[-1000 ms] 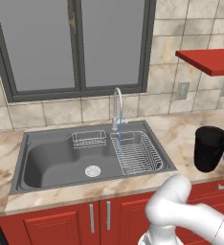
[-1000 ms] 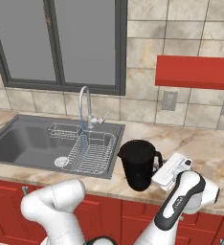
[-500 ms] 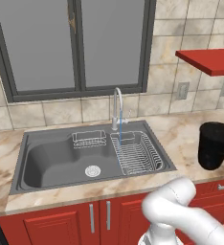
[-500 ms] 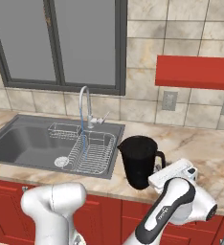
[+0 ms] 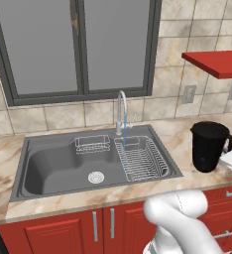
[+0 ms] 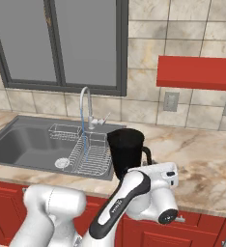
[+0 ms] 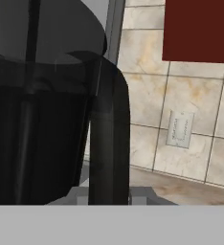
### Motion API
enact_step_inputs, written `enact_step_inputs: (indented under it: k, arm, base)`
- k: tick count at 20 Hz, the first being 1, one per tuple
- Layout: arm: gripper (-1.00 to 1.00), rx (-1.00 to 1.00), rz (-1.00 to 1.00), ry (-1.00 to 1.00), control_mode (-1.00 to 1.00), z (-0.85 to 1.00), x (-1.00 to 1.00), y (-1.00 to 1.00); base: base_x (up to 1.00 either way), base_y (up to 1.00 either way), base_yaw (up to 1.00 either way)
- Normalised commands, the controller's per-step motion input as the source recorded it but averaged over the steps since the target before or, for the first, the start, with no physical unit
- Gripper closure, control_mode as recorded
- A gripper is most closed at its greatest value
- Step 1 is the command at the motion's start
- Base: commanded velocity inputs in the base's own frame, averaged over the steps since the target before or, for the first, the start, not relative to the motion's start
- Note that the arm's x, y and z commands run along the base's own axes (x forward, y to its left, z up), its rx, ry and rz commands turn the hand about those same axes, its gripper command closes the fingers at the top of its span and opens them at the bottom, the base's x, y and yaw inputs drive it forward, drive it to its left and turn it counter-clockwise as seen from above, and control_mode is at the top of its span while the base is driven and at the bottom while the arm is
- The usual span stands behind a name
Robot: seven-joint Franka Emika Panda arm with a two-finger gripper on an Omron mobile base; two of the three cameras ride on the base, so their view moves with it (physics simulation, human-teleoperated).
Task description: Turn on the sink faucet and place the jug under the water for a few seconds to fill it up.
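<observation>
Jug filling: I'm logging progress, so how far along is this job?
Done: the sink faucet is on, with water running into the sink. In hand: the gripper is shut on the jug handle; the jug is beside the sink. Left: moving it under the stream and holding it there.

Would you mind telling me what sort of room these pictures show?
A rendered home kitchen, most likely: a wide dark grey metal sink is set into a marble-look counter over red cabinets, with a slim chrome gooseneck faucet running beneath a window, and a matte black cylindrical jug nearby.
</observation>
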Motion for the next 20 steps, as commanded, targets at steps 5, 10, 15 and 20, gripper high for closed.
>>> enact_step_inputs:
  k: [5,10,15,20]
  arm:
    - [1.0,0.0,-0.13,0.01,-1.0,0.26,0.07,0.91]
    - [1.0,0.0,-0.02,0.05,-1.0,0.13,0.23,0.64]
    - [1.0,-0.01,0.05,0.2,-1.0,0.0,0.4,0.26]
    - [1.0,0.0,0.1,0.19,-1.0,0.0,0.35,0.15]
  base:
    - [0.0,0.0,0.0]
    - [0.0,0.0,0.0]
    - [0.0,0.0,0.0]
    - [0.0,0.0,0.0]
